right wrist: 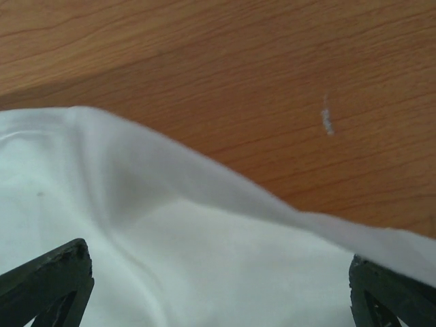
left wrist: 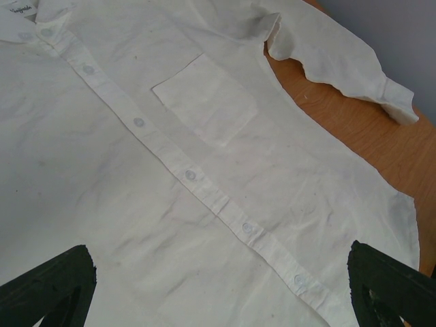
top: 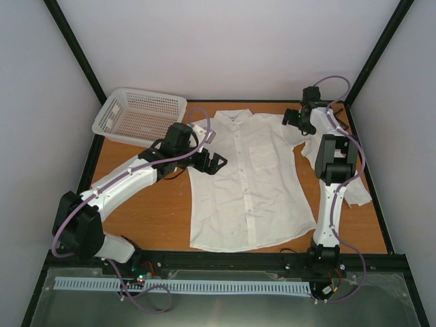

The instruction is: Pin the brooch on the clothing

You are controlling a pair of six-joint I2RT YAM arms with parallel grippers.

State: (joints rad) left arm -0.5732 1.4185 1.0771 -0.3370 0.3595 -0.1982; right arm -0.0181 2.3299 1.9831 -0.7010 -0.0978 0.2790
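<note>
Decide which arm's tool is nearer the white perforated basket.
Left. The left tool is close to the basket, over the shirt's edge on that side; the right tool is across the whole shirt, at its far side.

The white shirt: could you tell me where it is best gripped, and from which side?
Probably the rumpled sleeve under the right end effector, taken from above: its folded edge stands proud of the table, while the shirt body lies flat with nothing to pinch.
</note>
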